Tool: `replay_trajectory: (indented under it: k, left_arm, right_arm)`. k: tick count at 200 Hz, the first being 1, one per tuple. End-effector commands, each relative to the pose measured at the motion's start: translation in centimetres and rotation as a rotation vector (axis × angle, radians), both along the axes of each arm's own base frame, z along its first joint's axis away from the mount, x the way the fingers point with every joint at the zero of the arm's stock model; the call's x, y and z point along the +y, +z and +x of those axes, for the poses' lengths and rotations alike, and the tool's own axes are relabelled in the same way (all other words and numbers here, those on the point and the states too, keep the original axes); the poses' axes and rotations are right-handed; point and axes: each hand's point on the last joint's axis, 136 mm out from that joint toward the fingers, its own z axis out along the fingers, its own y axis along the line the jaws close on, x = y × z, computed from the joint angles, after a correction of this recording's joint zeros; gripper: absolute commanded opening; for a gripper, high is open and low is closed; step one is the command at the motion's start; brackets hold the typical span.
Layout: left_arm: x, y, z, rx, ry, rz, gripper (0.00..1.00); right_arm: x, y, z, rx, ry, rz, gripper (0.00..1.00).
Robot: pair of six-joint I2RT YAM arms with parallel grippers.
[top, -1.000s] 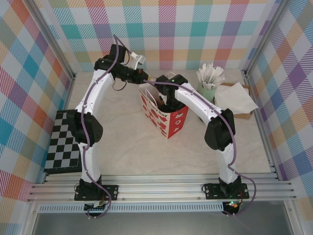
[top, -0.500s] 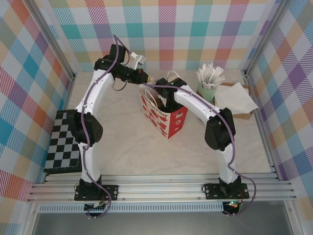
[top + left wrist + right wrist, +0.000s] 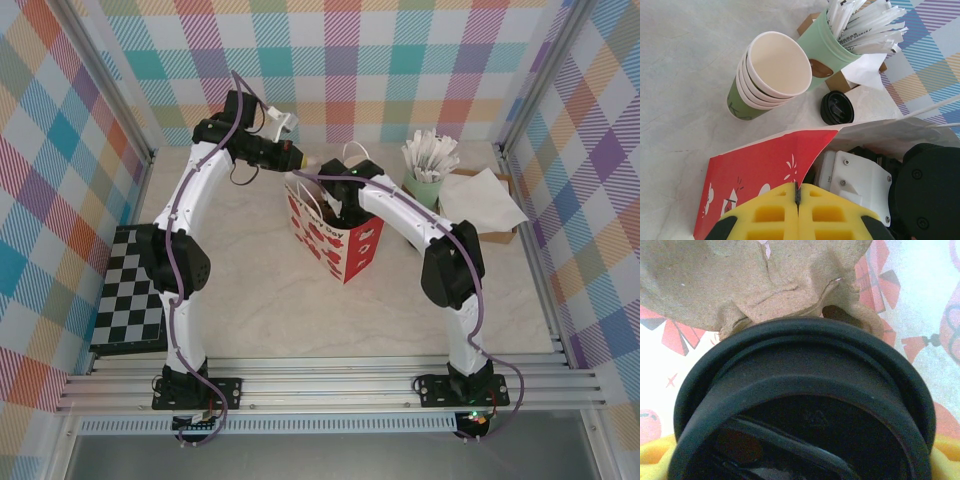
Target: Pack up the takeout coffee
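Note:
The takeout coffee's round black lid (image 3: 805,390) sits close under the right wrist camera, inside the red-and-white paper bag (image 3: 345,245). My right gripper (image 3: 800,457) holds the cup, with a yellow pad (image 3: 652,457) showing at each side of the lid. The cup's body is hidden below the lid. In the top view the right wrist (image 3: 340,188) reaches down into the bag's mouth. My left gripper (image 3: 798,192) is shut on the bag's upper rim (image 3: 790,137), at the bag's back left corner (image 3: 298,160).
To the right of the bag stand a stack of lidless cups (image 3: 765,75), a mint-green pot of white sachets (image 3: 832,47) and a loose black lid (image 3: 837,107). White napkins (image 3: 485,200) lie at the back right. A checkerboard (image 3: 130,290) lies at the left edge. Crumpled brown paper (image 3: 765,280) lies inside the bag.
The right wrist has shifted a little to the left and deeper into the bag's mouth. The left gripper keeps its hold on the rim.

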Motion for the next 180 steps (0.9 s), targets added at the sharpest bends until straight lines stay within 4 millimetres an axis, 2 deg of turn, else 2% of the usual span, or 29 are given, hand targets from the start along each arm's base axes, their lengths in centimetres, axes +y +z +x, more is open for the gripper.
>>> replay_trajectory:
  k: [1,180]
  left_arm:
    - [-0.1,0.9,0.4,-0.027,-0.001,-0.016,0.00]
    - [-0.2,0.8,0.4,-0.021,0.002,-0.022,0.00]
  right_arm:
    - [0.4,0.3,0.2,-0.016,0.027,0.039,0.56]
    - [0.8,-1.8,0.2,-0.014,0.044,0.058,0.56]
